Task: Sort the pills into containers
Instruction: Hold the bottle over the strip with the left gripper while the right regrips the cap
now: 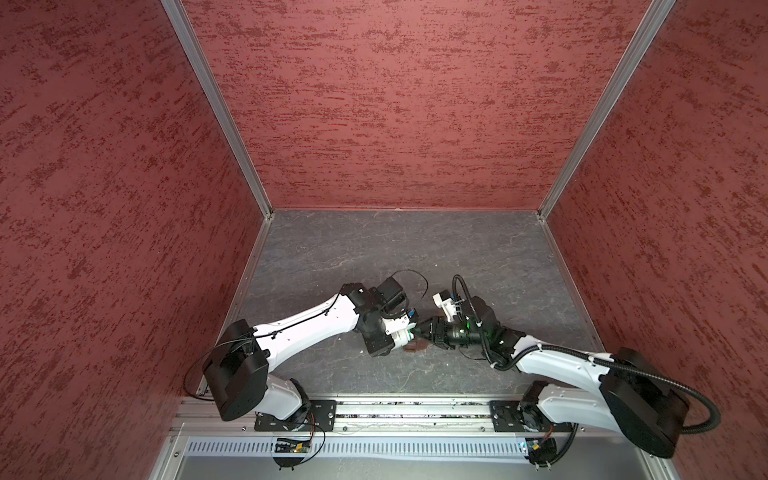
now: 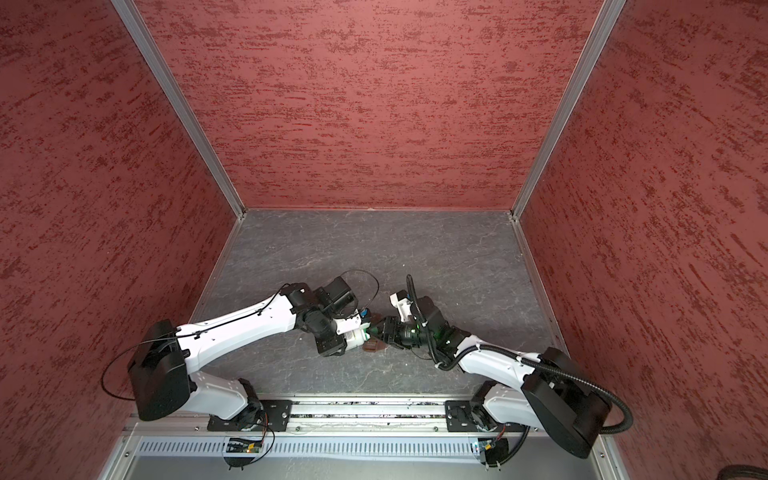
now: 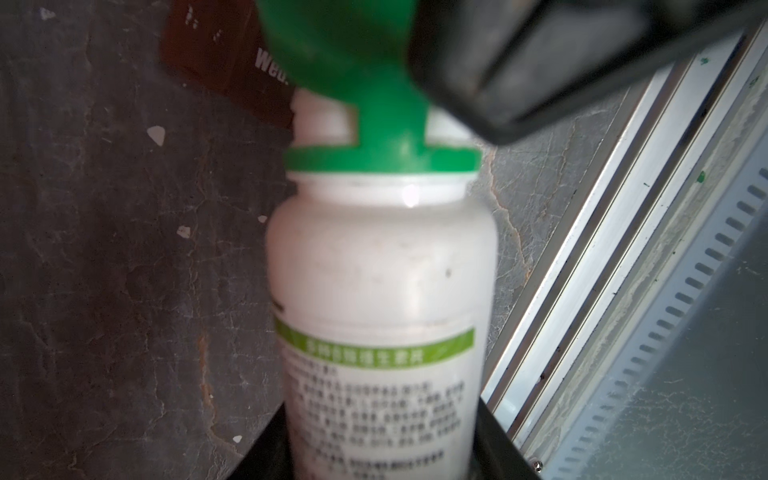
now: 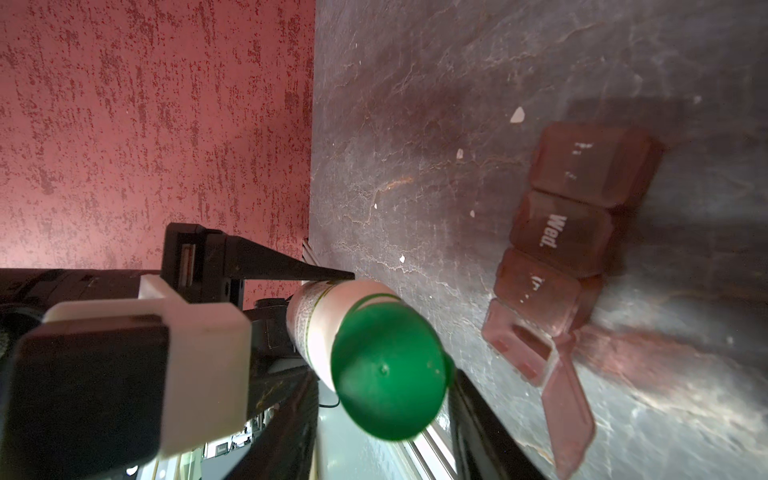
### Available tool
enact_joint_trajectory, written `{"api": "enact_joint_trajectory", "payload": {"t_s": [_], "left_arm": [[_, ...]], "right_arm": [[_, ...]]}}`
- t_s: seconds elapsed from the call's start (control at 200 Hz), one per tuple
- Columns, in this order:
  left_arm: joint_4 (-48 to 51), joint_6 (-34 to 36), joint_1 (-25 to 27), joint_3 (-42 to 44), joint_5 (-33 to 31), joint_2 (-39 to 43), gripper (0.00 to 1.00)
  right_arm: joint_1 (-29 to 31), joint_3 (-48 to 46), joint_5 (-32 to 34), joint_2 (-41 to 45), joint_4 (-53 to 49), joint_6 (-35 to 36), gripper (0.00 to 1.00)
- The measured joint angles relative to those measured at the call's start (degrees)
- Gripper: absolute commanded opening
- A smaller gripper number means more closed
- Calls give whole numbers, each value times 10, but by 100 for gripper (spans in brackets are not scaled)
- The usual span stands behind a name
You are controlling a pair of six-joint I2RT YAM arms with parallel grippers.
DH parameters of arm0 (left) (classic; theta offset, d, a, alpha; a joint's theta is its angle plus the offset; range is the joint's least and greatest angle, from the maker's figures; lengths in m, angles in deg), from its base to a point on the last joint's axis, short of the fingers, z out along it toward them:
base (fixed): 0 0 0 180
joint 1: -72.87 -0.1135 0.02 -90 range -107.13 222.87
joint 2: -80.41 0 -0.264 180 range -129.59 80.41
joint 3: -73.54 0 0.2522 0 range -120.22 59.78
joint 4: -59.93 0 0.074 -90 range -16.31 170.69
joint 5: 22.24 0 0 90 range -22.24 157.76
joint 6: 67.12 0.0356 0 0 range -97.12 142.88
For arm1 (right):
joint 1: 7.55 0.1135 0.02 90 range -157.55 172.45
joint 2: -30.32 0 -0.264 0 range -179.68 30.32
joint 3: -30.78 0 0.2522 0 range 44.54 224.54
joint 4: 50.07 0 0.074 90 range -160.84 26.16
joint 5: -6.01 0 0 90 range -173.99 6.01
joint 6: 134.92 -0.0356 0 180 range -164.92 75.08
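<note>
Pills: none visible yet. Brown containers [image 4: 569, 232] lie mid-bench [image 1: 415, 257] beneath the meeting claws, one end cell [image 4: 523, 349] open and seemingly empty. Left claw [image 3: 382, 453] grips a white bottle [image 3: 382, 270]; right claw [image 4: 386, 399] stands parted around its green cap [image 4: 386, 370]. Sorting seems barely begun.

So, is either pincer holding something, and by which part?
The left pincer holds the white bottle by its lower body. The right pincer straddles its green cap; a grip there cannot be told.
</note>
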Motion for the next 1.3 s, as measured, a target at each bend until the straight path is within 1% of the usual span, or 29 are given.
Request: {"api": "enact_joint_trajectory", "payload": {"t_s": [0.13,0.225,0.656,0.877,1.102,1.302], "left_arm": [[-2,-5,0,2,2,8,0],[-2,-8,0,3,4,11,0],[-1,-8,2,15,4,6,0],[0,-9,5,15,4,-12,0],[4,-8,7,14,2,-23,0],[14,-8,7,3,1,-49,0]], "right_arm": [[0,0,-3,-11,15,-4,54],[0,0,-4,-13,23,-6,52],[-5,0,7,22,7,10,41],[-5,0,7,22,9,11,33],[-5,0,7,19,11,16,20],[-5,0,6,5,11,20,17]]}}
